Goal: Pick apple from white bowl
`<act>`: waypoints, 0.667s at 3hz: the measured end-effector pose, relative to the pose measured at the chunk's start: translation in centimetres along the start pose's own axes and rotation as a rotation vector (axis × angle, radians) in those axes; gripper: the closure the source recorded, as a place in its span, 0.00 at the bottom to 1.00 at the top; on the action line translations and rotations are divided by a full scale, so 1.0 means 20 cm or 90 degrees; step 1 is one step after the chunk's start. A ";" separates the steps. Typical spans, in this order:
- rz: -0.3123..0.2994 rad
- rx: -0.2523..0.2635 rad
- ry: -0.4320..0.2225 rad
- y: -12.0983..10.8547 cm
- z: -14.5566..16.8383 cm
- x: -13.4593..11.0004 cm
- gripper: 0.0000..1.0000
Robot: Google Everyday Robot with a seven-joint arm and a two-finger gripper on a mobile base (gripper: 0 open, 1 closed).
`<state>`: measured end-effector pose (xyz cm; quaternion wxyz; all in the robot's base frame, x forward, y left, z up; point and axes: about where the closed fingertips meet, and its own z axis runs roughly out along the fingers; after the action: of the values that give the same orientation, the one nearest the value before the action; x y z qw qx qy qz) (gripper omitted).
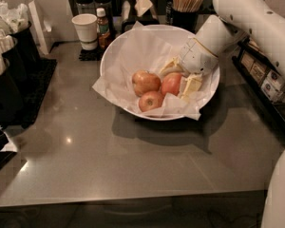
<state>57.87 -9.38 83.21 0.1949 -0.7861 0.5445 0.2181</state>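
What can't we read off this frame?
Camera view:
- Whether the gripper, down in the white bowl, has a hold on the apple: its own body hides the contact.
- The bowl's floor: covered by crinkled paper.
- The bottle label: too small.
- The arm: cut off by the top and right edges.
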 end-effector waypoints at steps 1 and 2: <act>0.003 0.004 0.001 0.00 0.00 0.01 0.59; 0.006 0.012 0.008 0.01 -0.01 0.01 0.82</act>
<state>57.82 -9.67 83.38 0.1978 -0.7829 0.5517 0.2086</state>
